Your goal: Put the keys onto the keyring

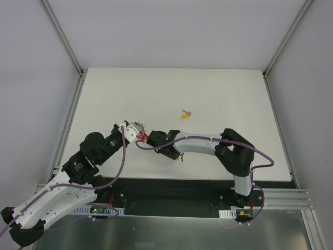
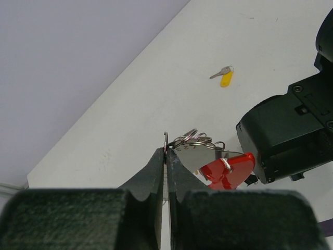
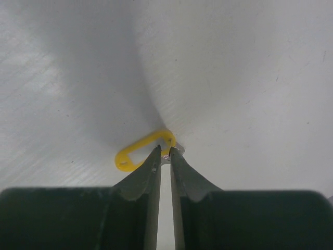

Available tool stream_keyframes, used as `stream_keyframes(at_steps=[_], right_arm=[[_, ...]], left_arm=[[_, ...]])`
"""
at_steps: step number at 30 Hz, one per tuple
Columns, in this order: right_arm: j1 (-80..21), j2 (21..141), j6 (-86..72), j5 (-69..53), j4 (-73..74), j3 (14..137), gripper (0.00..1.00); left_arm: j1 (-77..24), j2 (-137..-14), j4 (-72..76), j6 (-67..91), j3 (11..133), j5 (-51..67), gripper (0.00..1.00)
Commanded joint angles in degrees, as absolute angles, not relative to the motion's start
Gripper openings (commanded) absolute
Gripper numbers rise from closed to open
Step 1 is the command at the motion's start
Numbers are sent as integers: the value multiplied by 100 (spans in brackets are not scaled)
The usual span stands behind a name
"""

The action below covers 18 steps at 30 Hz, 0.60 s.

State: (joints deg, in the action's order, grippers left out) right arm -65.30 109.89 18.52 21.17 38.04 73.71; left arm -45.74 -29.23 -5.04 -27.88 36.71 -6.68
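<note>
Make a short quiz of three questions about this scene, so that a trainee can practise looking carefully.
1. True or false: the left pincer is shut on the keyring.
2. Choose one: the keyring's plastic tag is A blue, B red, C green.
3. Short answer: what does the loose yellow-headed key rest on?

Key: 1 true. 2 B. 3 the table.
</note>
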Motion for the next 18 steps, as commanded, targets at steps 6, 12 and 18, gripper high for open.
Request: stream_keyframes(at_steps=[6,12,18], right_arm=[[-6565,10179,1854,2039,3569,7208,26],[-6574,9502,1811,2039,3288,6724,36],[-6513,9036,1767,2040,2831,5969,41]], left_arm=[[-4491,-2900,-114,-2725,3691,-738,0],[-4439,-2874,-62,-2751,3656,-817,0],[-4377,-2856,-18,-2733,3612,-888,0]])
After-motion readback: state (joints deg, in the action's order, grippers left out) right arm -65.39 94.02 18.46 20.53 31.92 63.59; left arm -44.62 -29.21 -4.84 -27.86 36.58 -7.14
